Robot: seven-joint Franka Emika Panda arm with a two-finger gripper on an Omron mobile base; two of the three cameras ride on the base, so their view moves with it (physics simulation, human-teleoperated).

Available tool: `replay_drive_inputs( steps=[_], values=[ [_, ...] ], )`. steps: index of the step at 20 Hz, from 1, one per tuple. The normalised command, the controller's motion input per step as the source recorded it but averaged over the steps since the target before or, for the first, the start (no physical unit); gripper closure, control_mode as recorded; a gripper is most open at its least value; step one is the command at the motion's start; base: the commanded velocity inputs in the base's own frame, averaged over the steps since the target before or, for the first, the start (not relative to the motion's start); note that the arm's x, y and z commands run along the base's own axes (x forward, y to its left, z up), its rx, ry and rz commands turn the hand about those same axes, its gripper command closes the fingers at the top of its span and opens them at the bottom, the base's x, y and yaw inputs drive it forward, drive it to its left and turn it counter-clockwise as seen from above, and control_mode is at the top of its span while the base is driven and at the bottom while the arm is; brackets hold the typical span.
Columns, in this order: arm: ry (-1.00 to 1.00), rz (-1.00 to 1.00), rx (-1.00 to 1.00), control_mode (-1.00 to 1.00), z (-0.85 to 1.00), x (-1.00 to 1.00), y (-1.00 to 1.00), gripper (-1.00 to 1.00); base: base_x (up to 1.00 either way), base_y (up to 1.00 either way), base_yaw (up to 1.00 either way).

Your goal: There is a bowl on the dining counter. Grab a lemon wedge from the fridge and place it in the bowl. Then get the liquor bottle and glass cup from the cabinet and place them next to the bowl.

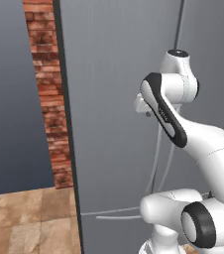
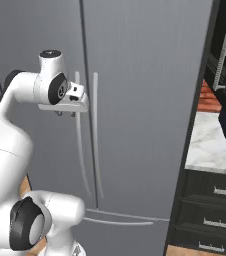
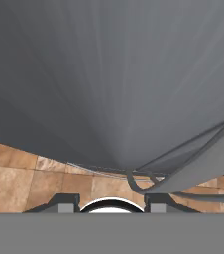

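**Lining up on the left fridge door handle**

I am holding the gripper (image 2: pixel 65 113) up against the fridge (image 2: pixel 135 75), which is shut, both doors flush. The lemon wedge I am after is somewhere behind those doors, so I cannot see it; the bowl, bottle and cup are likewise out of my sight. The step in hand, as I judge it, is getting a door open.

The relation that matters is gripper to handle. In the right base view the hand is sitting just at 9 o'clock of the left door handle (image 2: pixel 78 135), near the handle's upper end, with the right door handle (image 2: pixel 96 135) just beyond it at 3 o'clock. Both handles are running as long vertical bars, 12 to 6 o'clock, bowing slightly off the door face. From the left base view the hand is overlapping the top of the handle pair (image 1: pixel 156 163), so I am reading it as very near, though I cannot tell whether it is touching.

In the hand view the fingertips (image 3: pixel 64 202) are peeking up at 6 o'clock, set moderately apart with nothing between them, and a handle bar (image 3: pixel 193 173) is sweeping off toward 3 o'clock (the camera is rolled, so that slant is not the room's).

My judgement: I am needing to shift the hand toward 3 o'clock so the vertical bar falls between the jaws, then close and pull.
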Motion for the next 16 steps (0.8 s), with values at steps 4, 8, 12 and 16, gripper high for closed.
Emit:
replay_drive_inputs(
  steps=[4,8,12,16],
  values=[
    [0.0,0.0,0.0,1.0,0.0,0.0,0.0,-1.0,-0.15,0.0,0.0],
    [0.0,0.0,0.0,1.0,0.0,0.0,0.0,-1.0,-0.7,0.0,0.0],
    [0.0,0.0,0.0,1.0,0.0,0.0,0.0,-1.0,-0.72,-0.09,0.0],
    [0.0,0.0,0.0,1.0,0.0,0.0,0.0,-1.0,-0.45,-0.19,0.0]
  ],
)
